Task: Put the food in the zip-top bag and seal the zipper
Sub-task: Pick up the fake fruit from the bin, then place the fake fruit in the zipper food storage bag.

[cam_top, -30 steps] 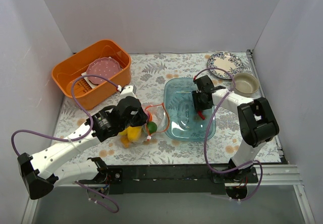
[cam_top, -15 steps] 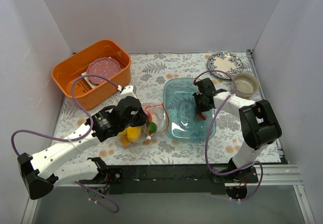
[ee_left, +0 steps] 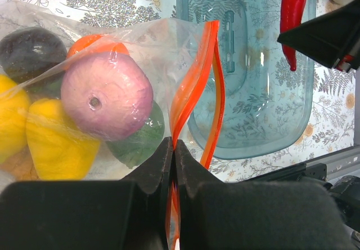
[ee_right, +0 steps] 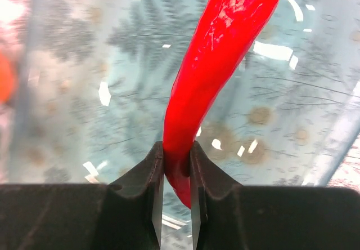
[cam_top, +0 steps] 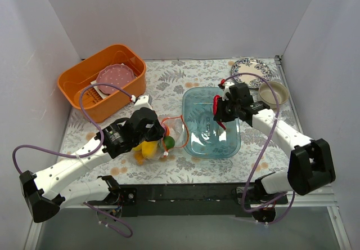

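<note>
The zip-top bag (cam_top: 175, 129) lies left of the clear blue tray (cam_top: 197, 140). It holds a purple onion (ee_left: 107, 95), a yellow pepper (ee_left: 56, 143), an orange, a green and a dark round piece. My left gripper (ee_left: 174, 146) is shut on the orange-red zipper (ee_left: 194, 75) at the bag's mouth, which gapes open; it also shows in the top view (cam_top: 163, 128). My right gripper (ee_right: 176, 160) is shut on the thin end of the red chili (ee_right: 214, 64) and holds it above the tray (ee_right: 84, 92). It also shows in the top view (cam_top: 219, 111).
An orange basket (cam_top: 76, 84) with a pink plate (cam_top: 115, 78) stands at the back left. A patterned plate (cam_top: 250, 70) and a beige bowl (cam_top: 274, 92) sit at the back right. White walls close in three sides.
My right gripper has lifted the red chili off the tray and the right arm has stretched out. The left arm and the bag have not moved.
</note>
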Robot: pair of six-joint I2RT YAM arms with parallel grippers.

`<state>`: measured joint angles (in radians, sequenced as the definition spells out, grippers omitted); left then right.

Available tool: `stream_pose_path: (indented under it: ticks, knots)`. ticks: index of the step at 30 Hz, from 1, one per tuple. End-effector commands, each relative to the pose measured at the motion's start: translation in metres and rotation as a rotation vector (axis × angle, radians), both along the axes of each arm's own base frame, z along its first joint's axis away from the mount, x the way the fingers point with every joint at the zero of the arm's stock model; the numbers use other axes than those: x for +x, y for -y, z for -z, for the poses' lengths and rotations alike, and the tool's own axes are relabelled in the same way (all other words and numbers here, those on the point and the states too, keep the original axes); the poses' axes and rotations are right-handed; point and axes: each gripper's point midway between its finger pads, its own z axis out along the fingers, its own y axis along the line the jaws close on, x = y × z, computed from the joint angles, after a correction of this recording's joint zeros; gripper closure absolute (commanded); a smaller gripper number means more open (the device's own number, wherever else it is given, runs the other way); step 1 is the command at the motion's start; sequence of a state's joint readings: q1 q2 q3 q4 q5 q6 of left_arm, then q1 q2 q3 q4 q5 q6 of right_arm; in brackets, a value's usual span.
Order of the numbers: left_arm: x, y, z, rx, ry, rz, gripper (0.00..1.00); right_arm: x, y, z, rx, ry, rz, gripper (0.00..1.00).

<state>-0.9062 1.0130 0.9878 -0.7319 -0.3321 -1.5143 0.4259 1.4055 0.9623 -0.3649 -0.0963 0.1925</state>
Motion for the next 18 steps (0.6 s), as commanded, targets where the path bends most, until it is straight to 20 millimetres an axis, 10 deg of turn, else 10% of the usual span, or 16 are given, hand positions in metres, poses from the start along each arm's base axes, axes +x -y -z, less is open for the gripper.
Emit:
stream_pose_path:
  ticks: [1,10,18]
  knots:
    - [0.002,-0.001,-0.002,-0.002,0.015,0.001,1.0,-0.036,-0.03,-0.027,0.204,-0.037,-0.146,0.86]
    - [0.001,0.001,0.001,-0.013,0.005,0.001,1.0,-0.084,-0.059,-0.083,0.453,-0.014,-0.386,0.83]
    - [0.0,0.002,0.005,-0.012,-0.002,0.002,1.0,-0.122,-0.067,-0.088,0.585,-0.104,-0.528,0.81]
